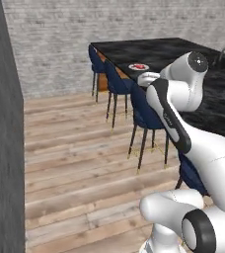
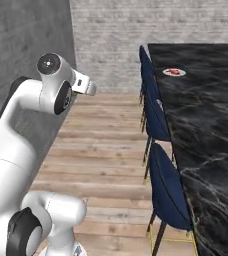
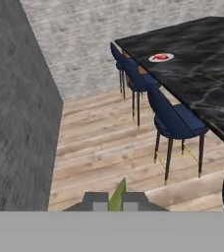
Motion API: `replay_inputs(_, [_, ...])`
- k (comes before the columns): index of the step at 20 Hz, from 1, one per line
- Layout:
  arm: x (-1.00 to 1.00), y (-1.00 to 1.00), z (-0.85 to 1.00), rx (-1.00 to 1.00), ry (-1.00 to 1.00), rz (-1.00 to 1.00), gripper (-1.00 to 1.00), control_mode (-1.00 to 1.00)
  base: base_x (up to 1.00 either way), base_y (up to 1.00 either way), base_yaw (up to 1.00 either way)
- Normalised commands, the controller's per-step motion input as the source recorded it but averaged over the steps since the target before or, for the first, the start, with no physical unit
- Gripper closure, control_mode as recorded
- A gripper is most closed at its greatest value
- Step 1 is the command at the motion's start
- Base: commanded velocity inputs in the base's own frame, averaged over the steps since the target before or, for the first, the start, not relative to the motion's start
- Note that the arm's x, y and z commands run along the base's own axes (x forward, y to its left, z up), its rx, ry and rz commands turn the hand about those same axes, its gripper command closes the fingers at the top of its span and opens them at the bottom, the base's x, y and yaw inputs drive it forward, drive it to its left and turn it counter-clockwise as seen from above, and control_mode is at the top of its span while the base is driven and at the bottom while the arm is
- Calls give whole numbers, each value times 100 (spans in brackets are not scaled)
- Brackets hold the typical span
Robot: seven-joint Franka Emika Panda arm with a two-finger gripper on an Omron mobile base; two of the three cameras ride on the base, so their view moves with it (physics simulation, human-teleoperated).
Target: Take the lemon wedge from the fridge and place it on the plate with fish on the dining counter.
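A pale grey brick wall (image 1: 85, 39) closes the far side of the room, and a wood plank floor (image 1: 80, 163) runs from it toward the near edge. On the left stands a tall dark grey surface (image 1: 3, 148), reaching up out of the picture; which piece of furniture it is cannot be told from here. On the right stretches the dining counter (image 2: 206, 125), a long black top with faint white veins, running from near to far. Navy blue stools (image 3: 175, 120) line its left edge on thin dark legs. Far along the counter, close to that edge, sits the plate with fish (image 3: 160, 57), a small white round plate bearing a red-orange piece. The white arm (image 1: 183, 108) rises over the floor, well short of the plate. In the hand view the gripper (image 3: 115, 201) has its two tips drawn together on the lemon wedge (image 3: 118, 194), a tiny yellowish-green sliver that stands up between them, pointing toward the floor planks and the nearest stool beyond.
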Motion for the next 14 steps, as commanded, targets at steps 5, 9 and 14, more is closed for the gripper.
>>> replay_inputs(5, [0, 0, 0, 0, 0, 0, 100, 100, 100, 100, -41])
replay_inputs(9, [0, 0, 0, 0, 0, 0, 100, 100, 100, 86, -43])
replay_inputs(14, [0, 0, 0, 0, 0, 0, 100, 100, 100, 73, -46])
